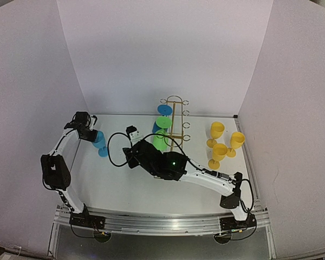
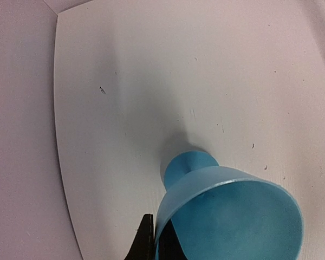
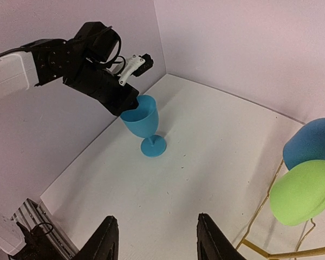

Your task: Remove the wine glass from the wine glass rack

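Left gripper [image 3: 130,106] pinches the blue glass [image 3: 143,122] by its rim, foot on the table [image 3: 206,146], likely parking it; right gripper [image 3: 154,238] gapes empty beside the rack [image 1: 174,122]

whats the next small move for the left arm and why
Probably open the left gripper and lift clear: the light blue glass it pinches by the rim seems to stand upright with its foot on the table, so it looks ready to release.

Soft, even light washes the white table [image 1: 119,184]; shadows are faint, wrist views bow at the edges, the nearest glass [image 2: 233,216] blurs.
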`<state>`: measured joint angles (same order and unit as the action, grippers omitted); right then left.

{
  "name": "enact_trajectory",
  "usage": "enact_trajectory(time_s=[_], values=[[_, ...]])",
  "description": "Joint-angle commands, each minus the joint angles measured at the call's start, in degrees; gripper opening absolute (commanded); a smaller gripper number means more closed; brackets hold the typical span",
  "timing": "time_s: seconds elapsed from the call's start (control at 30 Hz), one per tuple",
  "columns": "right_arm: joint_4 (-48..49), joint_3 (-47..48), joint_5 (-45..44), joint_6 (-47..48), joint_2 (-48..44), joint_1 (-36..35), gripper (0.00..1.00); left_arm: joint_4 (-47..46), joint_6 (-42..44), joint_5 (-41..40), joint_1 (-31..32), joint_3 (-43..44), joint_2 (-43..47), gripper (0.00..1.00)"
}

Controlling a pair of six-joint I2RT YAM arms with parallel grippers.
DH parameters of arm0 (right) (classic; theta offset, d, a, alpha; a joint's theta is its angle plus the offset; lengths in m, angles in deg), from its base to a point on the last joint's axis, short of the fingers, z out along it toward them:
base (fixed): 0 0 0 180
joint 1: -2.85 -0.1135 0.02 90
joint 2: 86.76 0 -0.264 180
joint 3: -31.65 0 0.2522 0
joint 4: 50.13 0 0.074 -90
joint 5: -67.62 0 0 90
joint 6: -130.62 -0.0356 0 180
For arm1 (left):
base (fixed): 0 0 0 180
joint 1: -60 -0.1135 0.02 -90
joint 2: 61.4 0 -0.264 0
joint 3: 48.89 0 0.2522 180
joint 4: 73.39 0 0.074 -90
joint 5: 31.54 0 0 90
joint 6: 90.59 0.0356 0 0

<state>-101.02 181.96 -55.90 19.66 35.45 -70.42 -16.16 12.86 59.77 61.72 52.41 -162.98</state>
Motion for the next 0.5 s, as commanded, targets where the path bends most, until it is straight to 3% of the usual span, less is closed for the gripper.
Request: enact_trajectory(time_s=[0.0,0.13,0.17,0.33,0.47], values=[[0.9,-3.0,-1.9,-0.2,-3.2,-0.2,0.44,-2.5,-0.9,-0.7,0.2,4.0,-2.1,0.0],[0.9,-3.2,-2.1,-0.3,-3.4,-0.2,0.45,-3.3,-1.2,-0.6,0.1,4.1,-3.8,0.01],[0.9,-3.3,-2.1,-0.2,-3.5,-0.2,0.46,-2.7,-1.3,-0.2,0.1,4.3,-4.2,0.06],[0.9,-4.4,-3.1,-0.3,-4.8,-0.2,0.54,-1.2,-3.2,2.2,-0.2,5.0,-3.1,0.54],[0.9,-4.1,-3.4,0.7,-5.9,-0.2,0.58,-1.2,-2.4,2.9,-0.4,7.6,-1.0,0.68]])
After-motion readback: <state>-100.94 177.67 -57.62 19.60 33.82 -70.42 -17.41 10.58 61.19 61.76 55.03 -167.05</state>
